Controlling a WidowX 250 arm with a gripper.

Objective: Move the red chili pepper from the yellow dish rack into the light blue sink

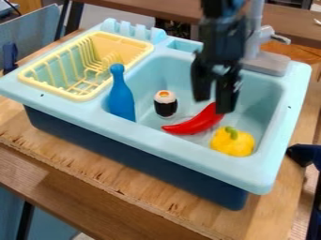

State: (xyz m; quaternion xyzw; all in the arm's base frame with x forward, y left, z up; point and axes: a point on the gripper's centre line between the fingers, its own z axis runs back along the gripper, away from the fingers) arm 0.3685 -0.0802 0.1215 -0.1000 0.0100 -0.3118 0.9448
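Your black pincer (214, 104): apart, over light-blue plastic sink (172, 146) | shiny curved red chili (193, 123): inside, under you | crowding it: black-and-white sushi roll (165, 106), plump yellow pepper (233, 143); blue pin-shaped bottle (121, 97) farther off

The smooth, curved red pepper (193, 123) lies below the fingers (228, 96), its tapered tip pointing away from them.

The fixed camera is positioned above the near side of the toy sink (166, 141), angled down toward the faucet (266, 63) at the far side. Range is close: the sink spans nearly the full view width.
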